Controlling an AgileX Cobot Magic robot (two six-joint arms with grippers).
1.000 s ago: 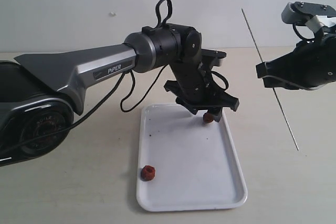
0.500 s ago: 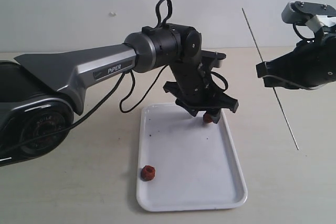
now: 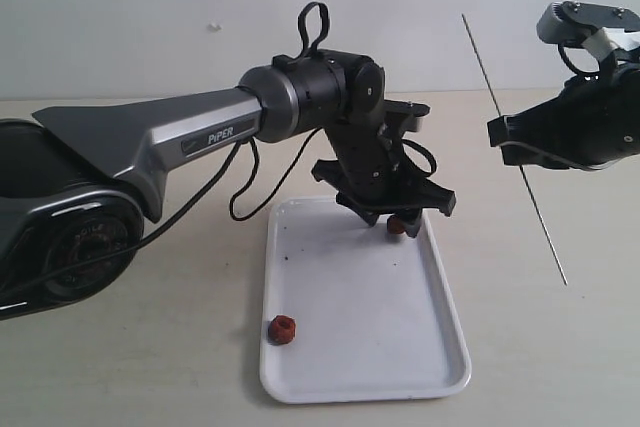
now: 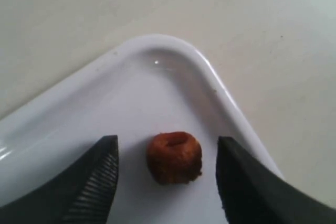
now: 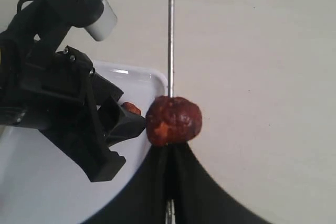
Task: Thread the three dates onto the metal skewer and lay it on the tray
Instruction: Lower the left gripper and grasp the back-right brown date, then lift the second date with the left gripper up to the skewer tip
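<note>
- Left wrist view: released left gripper (image 4: 167,146) is straddling one date (image 4: 174,157) on the tray (image 4: 131,98).
- Right wrist view alone: right gripper (image 5: 170,182) is clenching the metal skewer (image 5: 170,35), second date (image 5: 174,120) threaded.

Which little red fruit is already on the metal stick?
The wrinkled reddish-brown date at the right end effector, speared on the metal skewer; the other two lie on the white tray.

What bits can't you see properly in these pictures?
- Exterior view: the threaded date is hidden by the right gripper; only the right wrist view shows it.
- Exterior view: the left gripper covers most of the corner date on the tray.
- Right wrist view: the metal skewer runs off the top edge, so its tip is unseen.
- Left wrist view: the bottom edge cuts off the fingers.
</note>
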